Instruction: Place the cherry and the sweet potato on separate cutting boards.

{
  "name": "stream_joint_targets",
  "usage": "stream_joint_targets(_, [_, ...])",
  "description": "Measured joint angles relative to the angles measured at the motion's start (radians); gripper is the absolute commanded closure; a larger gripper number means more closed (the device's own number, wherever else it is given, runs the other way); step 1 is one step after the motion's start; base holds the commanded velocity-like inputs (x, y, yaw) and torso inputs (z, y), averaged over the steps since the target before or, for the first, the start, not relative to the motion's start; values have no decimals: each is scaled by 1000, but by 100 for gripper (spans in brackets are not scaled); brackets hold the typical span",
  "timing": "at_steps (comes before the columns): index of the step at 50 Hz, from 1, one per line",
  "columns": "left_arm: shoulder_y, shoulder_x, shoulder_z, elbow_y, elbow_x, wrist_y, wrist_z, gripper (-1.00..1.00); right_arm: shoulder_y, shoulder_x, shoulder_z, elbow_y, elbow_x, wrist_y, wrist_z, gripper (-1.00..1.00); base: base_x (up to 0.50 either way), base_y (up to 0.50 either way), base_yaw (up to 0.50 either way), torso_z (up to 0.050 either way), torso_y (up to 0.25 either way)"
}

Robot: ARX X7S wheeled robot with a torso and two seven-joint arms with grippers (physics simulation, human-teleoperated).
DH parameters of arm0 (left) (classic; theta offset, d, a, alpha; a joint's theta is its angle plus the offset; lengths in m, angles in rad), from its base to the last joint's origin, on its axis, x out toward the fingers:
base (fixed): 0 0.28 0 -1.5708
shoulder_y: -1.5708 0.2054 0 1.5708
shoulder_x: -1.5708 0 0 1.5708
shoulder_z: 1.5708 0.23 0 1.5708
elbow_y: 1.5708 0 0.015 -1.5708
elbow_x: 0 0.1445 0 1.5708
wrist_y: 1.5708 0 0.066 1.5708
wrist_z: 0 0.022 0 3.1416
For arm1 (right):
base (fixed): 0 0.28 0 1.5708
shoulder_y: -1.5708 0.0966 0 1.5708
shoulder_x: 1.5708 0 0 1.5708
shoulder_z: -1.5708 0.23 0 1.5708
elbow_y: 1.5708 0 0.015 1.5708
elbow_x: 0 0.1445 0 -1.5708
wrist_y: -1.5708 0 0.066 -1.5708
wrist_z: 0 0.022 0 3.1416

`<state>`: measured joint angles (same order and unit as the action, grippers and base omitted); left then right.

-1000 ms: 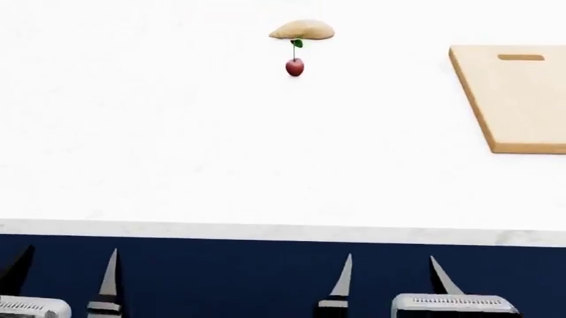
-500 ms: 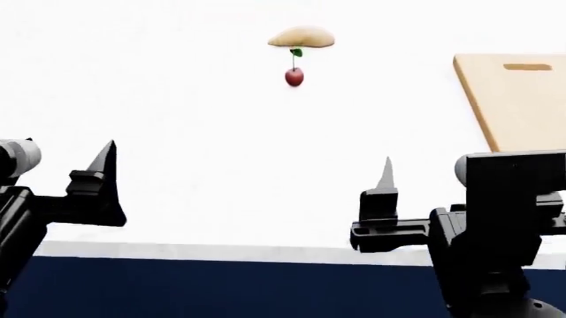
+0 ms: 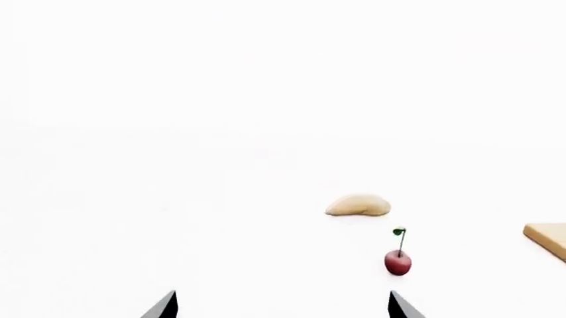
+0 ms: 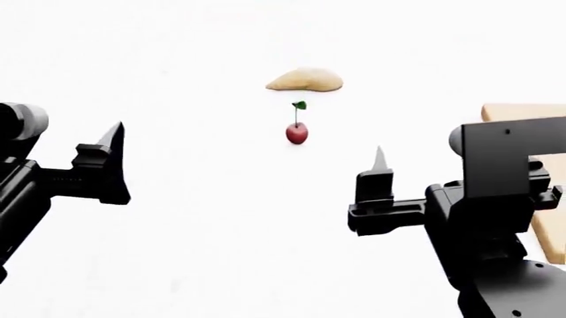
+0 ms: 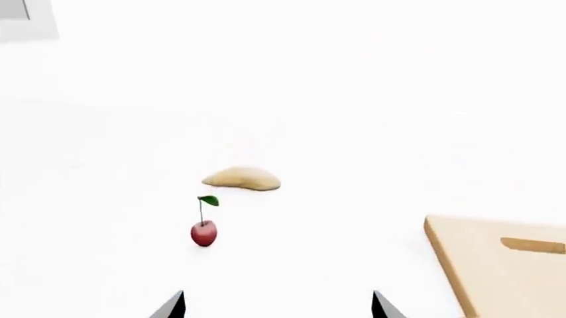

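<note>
both grippers, left gripper [image 4: 111, 159] and right gripper [image 4: 380, 182], raised over tabletop [image 4: 195, 252], jaws spread, holding nothing. cherry [image 4: 297, 132] and sweet potato [image 4: 305, 79] mid-table, near but apart. cutting board [image 4: 531, 122] at right edge; likely staging to reach.

Plain white tabletop [image 4: 195, 252], perhaps featureless.

Left claw [image 3: 281, 306] tips spread wide, empty. Ahead on the white table [image 3: 177, 199]: the cherry [image 3: 398, 262], the sweet potato [image 3: 358, 205] just beyond, a board [image 3: 548, 238] corner at the edge.
</note>
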<state>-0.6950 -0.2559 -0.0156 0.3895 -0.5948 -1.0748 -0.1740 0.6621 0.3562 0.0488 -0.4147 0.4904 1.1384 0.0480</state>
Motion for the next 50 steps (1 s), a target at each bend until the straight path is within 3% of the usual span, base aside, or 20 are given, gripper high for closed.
stream_joint_targets(23, [7, -7, 30, -28, -2, 6, 4, -100, -3, -2, -43, 44, 19, 6, -26, -100, 466, 87, 0, 0, 1])
stream_joint_targets(35, [26, 0, 48, -31, -13, 9, 10, -100, 22, -6, 0, 41, 32, 36, 5, -100, 75, 2, 0, 0, 1])
stream_joint_targets(50, [-45, 137, 179, -154, -39, 28, 48, -100, 79, -6, 56, 50, 20, 85, 78, -100, 0, 0, 0, 0, 0])
